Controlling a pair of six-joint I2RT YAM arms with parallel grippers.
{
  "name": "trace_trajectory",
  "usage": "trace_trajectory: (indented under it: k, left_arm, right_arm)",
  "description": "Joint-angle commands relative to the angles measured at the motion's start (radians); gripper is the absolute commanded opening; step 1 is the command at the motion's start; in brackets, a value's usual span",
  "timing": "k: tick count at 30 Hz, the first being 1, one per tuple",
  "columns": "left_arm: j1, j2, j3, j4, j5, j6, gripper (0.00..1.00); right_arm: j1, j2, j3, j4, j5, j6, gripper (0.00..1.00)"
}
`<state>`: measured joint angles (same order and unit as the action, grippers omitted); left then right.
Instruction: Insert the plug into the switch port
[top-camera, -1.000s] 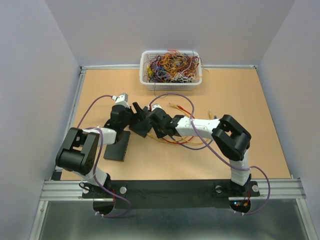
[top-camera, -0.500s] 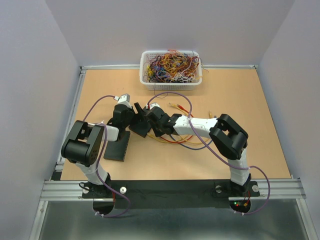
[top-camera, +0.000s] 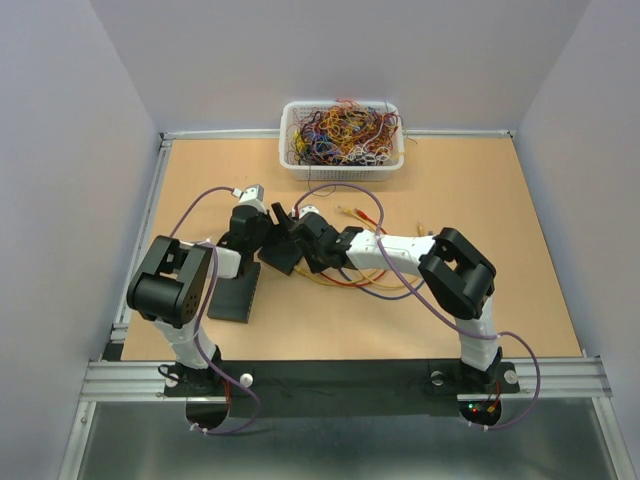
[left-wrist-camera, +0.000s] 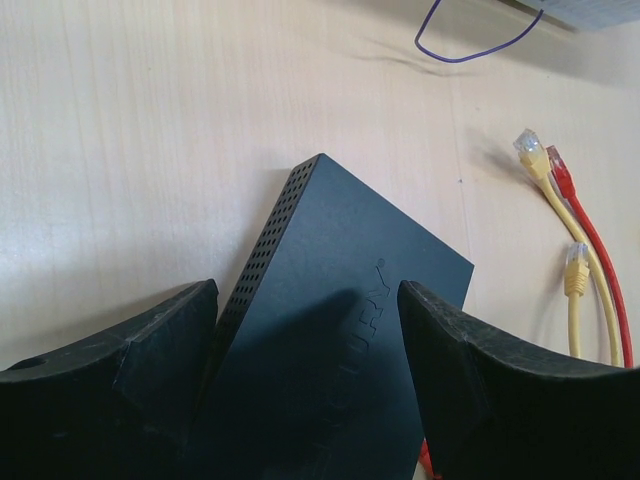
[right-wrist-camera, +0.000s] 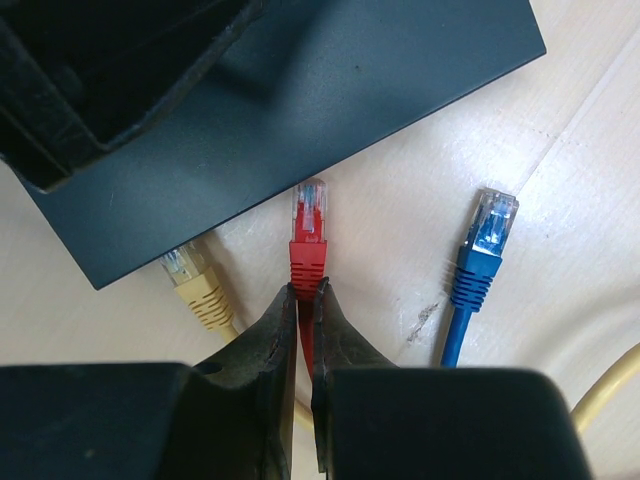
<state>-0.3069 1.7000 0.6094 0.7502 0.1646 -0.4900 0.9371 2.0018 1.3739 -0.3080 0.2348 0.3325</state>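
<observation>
- Your left gripper (left-wrist-camera: 305, 297) hangs over the switch (left-wrist-camera: 335, 235), one finger (left-wrist-camera: 120, 375) on each side of the dark box
- Those fingers stand wide apart; you cannot tell from the left wrist view whether they press on the box or only straddle it
- The switch lies at a slant on the table (top-camera: 480, 210), left of centre, perforated side wall facing the left wrist camera
- Your right gripper (right-wrist-camera: 305, 295) is pinched together on the tail of the red plug (right-wrist-camera: 309, 225), fingertips just behind its boot
- Red plug points straight at the long edge of the switch; its clear tip reaches that edge, while the body lies in full view outside the box
- No port shows in any view, so you cannot tell whether the tip sits at one
- Yellow plug (right-wrist-camera: 192, 275) lies loose just left of the red one, its tip also at the switch edge
- Blue plug (right-wrist-camera: 487, 245) lies to the right, apart from the switch, on bare table
- From above, both your wrists meet over the switch, the right arm stretched across from its base
- Second dark box (top-camera: 235, 293) lies near the left arm, on your side of the switch
- White basket (top-camera: 342, 172) of tangled wires sits at the far edge, well apart from the work
- More loose plugs (left-wrist-camera: 545, 160), yellow and red, lie beyond the switch in the left wrist view
</observation>
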Motion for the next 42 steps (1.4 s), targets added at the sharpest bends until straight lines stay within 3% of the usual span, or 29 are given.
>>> trace_trajectory:
  k: [1, 25, 42]
  left_arm:
    - [-0.018, 0.013, 0.024, -0.041, 0.003, 0.019, 0.84]
    - [-0.069, 0.046, 0.055, -0.069, -0.045, 0.041, 0.83]
    - [-0.07, 0.069, 0.064, -0.066, -0.036, 0.036, 0.83]
  right_arm:
    - [0.006, -0.028, 0.07, 0.037, -0.002, -0.004, 0.0]
    - [0.032, -0.047, 0.105, 0.029, 0.003, -0.003, 0.01]
    - [0.034, -0.094, -0.002, 0.021, 0.069, 0.014, 0.0]
